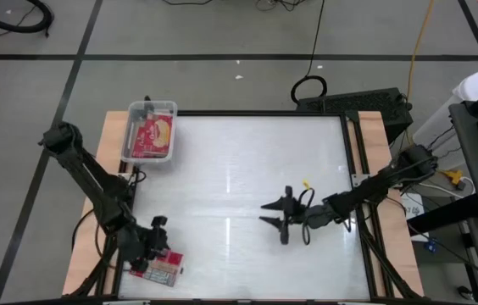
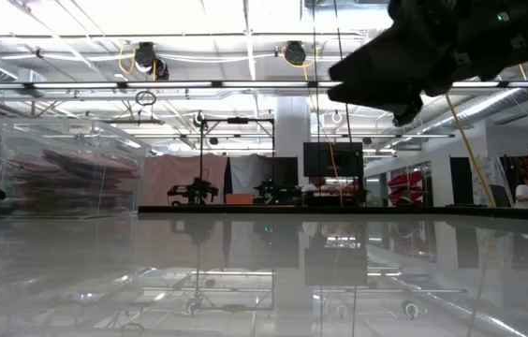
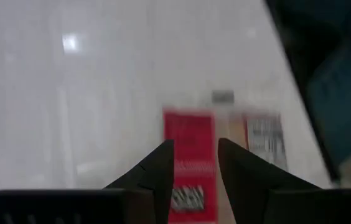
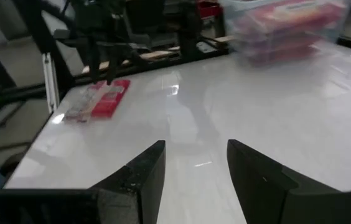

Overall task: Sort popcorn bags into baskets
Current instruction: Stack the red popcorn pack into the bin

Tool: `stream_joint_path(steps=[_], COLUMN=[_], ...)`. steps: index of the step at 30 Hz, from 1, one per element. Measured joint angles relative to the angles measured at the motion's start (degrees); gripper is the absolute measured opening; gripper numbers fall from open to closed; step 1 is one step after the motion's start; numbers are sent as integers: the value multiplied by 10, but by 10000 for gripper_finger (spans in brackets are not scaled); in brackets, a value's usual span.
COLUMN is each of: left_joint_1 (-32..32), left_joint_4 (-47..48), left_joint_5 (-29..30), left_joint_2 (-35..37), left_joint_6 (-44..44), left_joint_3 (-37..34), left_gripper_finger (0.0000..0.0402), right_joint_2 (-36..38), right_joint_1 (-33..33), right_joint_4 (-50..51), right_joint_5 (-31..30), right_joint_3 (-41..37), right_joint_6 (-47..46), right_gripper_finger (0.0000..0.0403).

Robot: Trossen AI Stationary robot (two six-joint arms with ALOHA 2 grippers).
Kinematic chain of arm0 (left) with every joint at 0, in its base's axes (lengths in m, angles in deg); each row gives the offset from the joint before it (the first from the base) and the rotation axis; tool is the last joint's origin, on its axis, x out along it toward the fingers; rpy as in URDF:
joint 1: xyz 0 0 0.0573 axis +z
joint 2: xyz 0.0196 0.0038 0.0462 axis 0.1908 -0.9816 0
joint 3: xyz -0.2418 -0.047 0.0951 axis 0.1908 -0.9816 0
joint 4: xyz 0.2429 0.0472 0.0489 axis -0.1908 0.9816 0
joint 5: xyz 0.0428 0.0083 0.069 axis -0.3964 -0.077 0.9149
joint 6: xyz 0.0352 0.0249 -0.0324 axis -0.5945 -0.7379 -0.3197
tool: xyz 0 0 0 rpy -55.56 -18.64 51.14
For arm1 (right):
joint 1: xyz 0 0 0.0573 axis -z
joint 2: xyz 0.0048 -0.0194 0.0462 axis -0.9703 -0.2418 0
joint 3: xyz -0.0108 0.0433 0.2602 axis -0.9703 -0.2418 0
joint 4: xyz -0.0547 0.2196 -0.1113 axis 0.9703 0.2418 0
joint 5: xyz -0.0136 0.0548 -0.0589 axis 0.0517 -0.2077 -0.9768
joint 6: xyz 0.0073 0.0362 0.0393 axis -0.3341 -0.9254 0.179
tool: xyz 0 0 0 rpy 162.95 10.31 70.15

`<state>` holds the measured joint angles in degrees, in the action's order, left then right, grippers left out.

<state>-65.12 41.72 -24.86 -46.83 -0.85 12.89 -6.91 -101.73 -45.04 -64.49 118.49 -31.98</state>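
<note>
The clear basket stands at the table's far left with red popcorn bags stacked inside; the low view shows it too. One more popcorn bag lies flat at the near left corner: part of its face is red, part a grey-white panel. My left gripper hangs open just above it, its fingers astride the red part without touching. My right gripper stands open in mid-table, pointing left, with nothing between its fingers.
The glossy white table top stretches bare between the basket, the near-left bag and my right gripper. Wooden strips border the table's left and right sides. Cables and a dark box lie beyond the far edge.
</note>
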Motion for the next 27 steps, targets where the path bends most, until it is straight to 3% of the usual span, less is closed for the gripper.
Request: stream_joint_path(steps=[4, 9, 20, 23, 27], left_joint_1=[-21, -16, 66, 90, 89], left_joint_4=[-3, -30, -90, -85, -72], left_joint_5=[-25, -4, 268, 254, 147], left_joint_2=[-71, -133, -167, -156, -112], left_joint_6=[41, 51, 9, 5, -12], left_joint_3=[0, 3, 0, 0, 0], left_gripper_finger=[127, 127, 126, 126, 126], right_joint_2=[-30, -36, -36, -36, -36], right_joint_1=[1, 5, 5, 5, 5], right_joint_4=[3, 2, 2, 3, 3], right_joint_5=[36, 62, 60, 61, 60], right_joint_3=[43, 63, 64, 64, 64], right_joint_6=[49, 70, 62, 61, 56], right_gripper_finger=[167, 167, 167, 167, 167])
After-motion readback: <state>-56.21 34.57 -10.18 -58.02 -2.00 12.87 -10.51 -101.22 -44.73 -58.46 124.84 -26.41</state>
